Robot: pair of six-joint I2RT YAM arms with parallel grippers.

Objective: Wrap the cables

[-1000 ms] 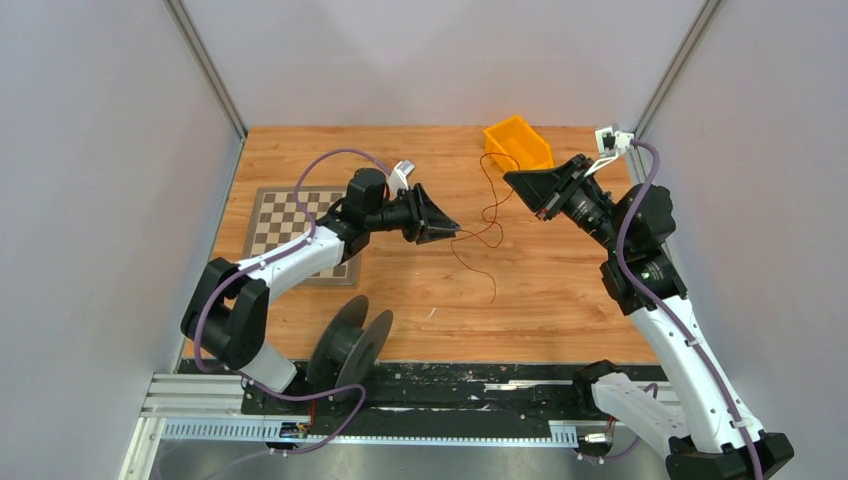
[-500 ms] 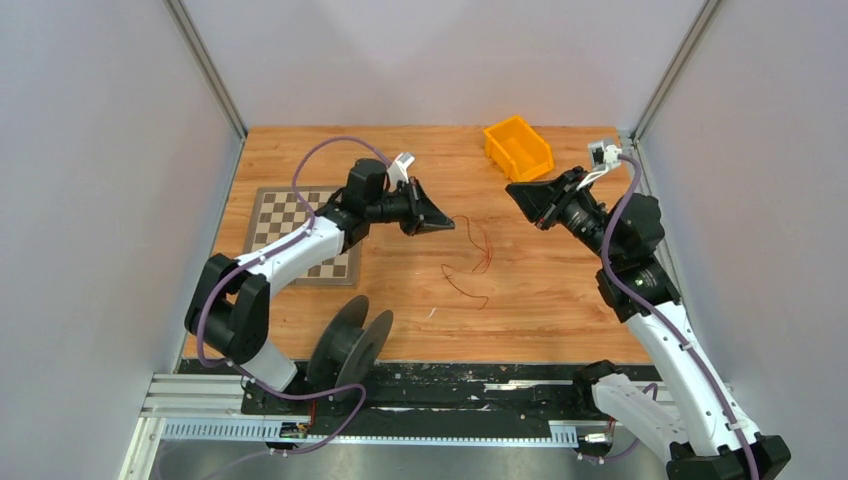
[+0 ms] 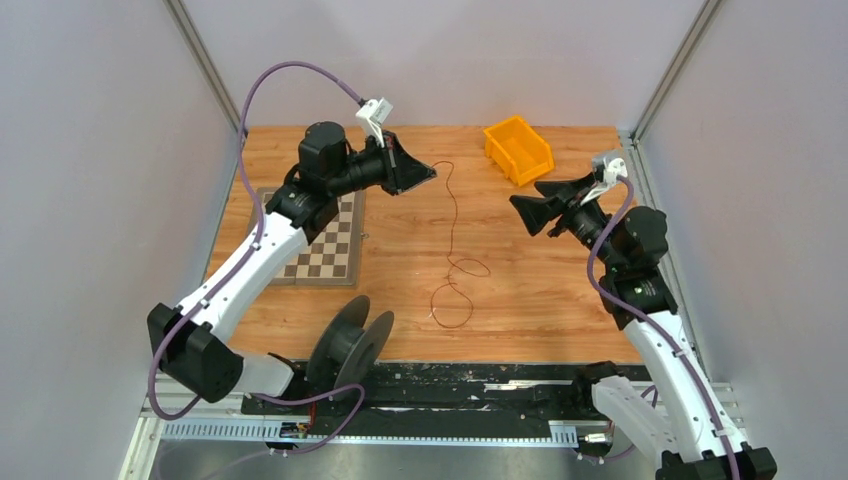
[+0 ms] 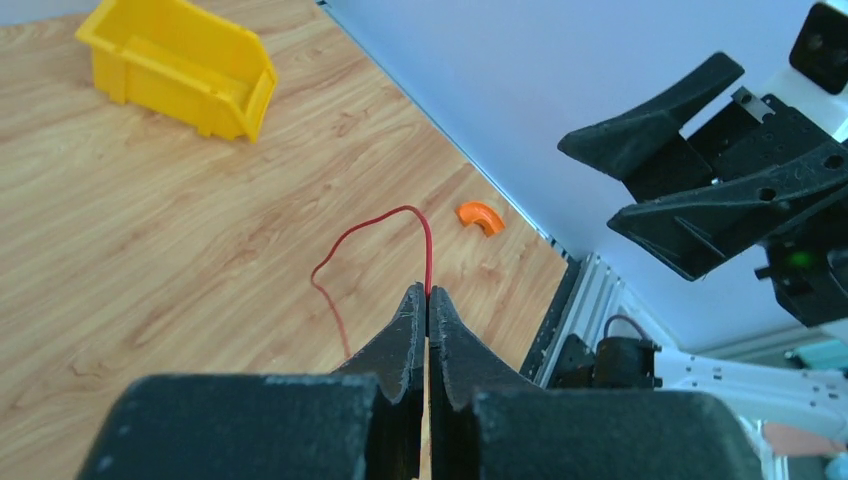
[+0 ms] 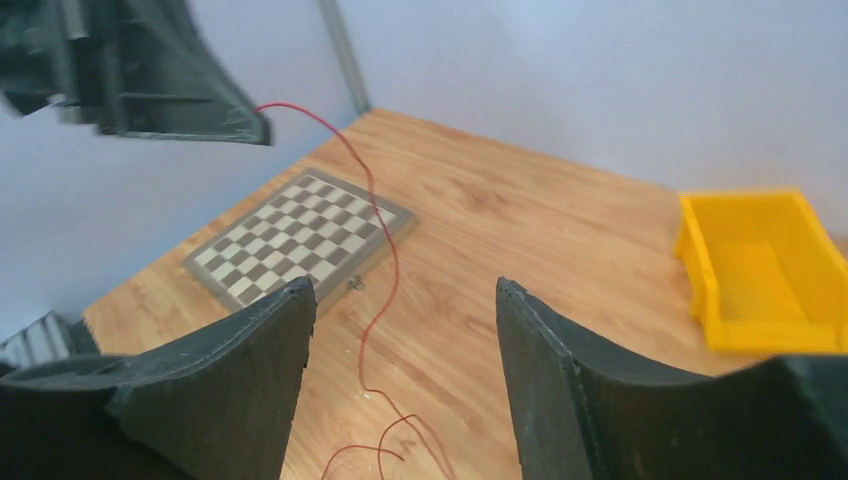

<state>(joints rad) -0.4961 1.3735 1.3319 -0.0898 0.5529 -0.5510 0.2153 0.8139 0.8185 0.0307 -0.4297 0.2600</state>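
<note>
The left gripper (image 3: 430,171) has swung up toward the upper left of the overhead frame, its jaws pinched tight on one end of the thin red wire (image 4: 429,255). What lay bunched mid-table a moment ago now hangs as one long strand, ending in two loose loops on the wood at centre. The right gripper (image 3: 528,195) has drawn back at the right, spread wide and empty. The dark spool (image 3: 350,345) at the bottom edge looks bare, so winding has probably not begun
</note>
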